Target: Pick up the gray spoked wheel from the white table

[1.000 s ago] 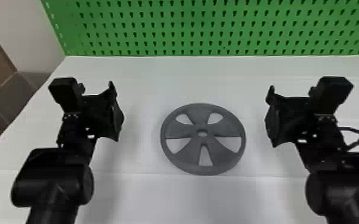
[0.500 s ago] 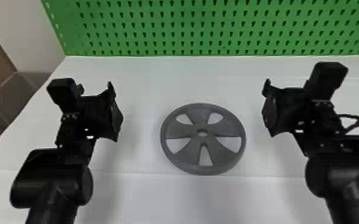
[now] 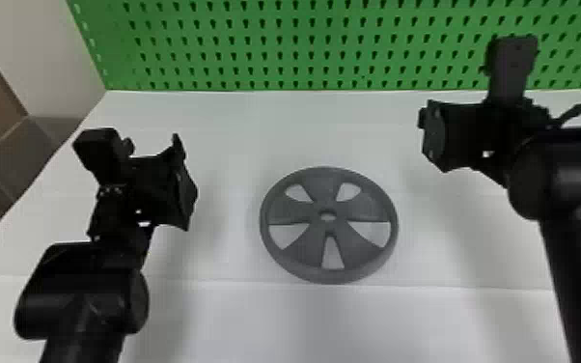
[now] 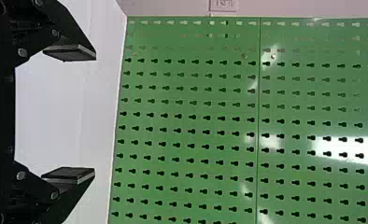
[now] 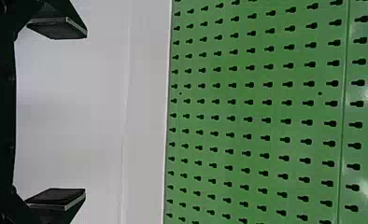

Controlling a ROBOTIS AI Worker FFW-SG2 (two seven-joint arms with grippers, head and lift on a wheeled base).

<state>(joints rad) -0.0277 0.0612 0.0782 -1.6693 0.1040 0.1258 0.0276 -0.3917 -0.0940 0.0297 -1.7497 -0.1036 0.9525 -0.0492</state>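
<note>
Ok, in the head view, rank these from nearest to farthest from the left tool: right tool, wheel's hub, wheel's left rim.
1. wheel's left rim, the side facing it
2. wheel's hub, mid-wheel
3. right tool, beyond the wheel's right side

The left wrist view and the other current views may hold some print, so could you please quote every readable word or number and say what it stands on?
Small pale plate on the wall beside the green perforated board: marks too small to read.
Gray spoked wheel, white table: no writing to be seen.
</note>
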